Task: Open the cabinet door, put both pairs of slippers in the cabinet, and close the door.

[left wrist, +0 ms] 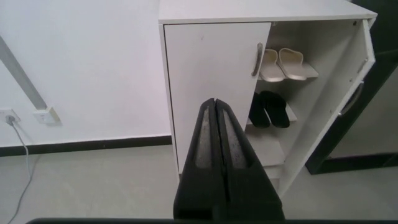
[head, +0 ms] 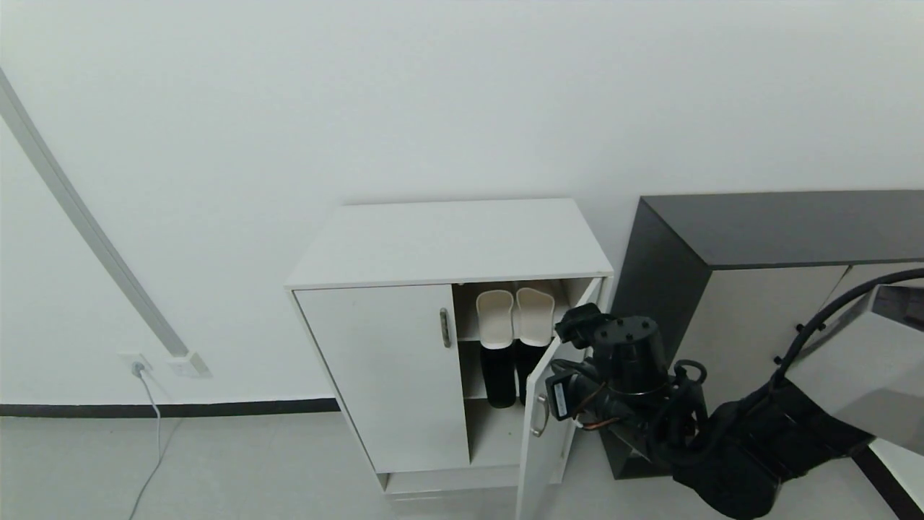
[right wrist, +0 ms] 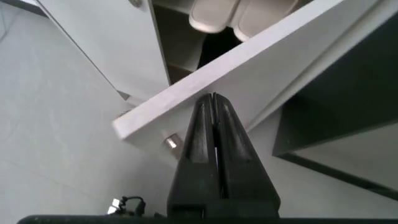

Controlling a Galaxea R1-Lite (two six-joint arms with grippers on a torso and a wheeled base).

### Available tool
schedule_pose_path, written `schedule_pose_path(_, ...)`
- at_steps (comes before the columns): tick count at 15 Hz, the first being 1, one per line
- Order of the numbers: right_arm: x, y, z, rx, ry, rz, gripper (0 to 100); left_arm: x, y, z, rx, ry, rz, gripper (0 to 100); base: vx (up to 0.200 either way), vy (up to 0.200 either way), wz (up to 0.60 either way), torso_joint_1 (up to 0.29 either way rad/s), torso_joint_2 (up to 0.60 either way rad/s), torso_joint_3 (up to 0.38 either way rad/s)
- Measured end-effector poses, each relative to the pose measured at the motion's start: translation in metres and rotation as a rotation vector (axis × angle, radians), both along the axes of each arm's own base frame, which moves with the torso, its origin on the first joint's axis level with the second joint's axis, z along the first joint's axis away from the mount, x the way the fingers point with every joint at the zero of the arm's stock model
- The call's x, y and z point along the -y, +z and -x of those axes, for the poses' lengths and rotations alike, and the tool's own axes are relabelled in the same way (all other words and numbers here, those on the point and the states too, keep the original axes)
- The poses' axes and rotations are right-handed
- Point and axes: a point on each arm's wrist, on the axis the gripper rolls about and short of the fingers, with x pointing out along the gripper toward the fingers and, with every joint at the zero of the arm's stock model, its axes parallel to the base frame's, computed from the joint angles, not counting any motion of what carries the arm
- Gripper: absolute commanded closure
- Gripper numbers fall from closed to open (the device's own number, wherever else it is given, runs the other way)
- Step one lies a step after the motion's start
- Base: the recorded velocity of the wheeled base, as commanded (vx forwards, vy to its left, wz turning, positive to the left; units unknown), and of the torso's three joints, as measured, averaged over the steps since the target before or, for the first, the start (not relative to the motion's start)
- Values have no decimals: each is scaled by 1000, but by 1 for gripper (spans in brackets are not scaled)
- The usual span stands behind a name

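white laminate makes up the cabinet, flat-topped and square-edged. its right door stands open and its left door is shut. inside, the cream slippers lie side by side on the top shelf, with the black slippers on the shelf below. both pairs are smooth and rounded at the toe. your right gripper sits close against the open door's edge, on its outer side, with the slippers beyond the door. its fingers are pressed together and grip nothing, and you cannot tell whether the tips touch the door. your left gripper hangs well back from the cabinet, facing the shut door, its fingers likewise closed on nothing. a slim metal handle curves off the open door's face. a dark grey cabinet stands just beside the white one.
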Motion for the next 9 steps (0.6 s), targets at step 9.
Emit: schedule_pose_path(9,-22,-7,-48,51,0,-58,100,0,0,0,0,0,0,100,0,0,0,0,0,0)
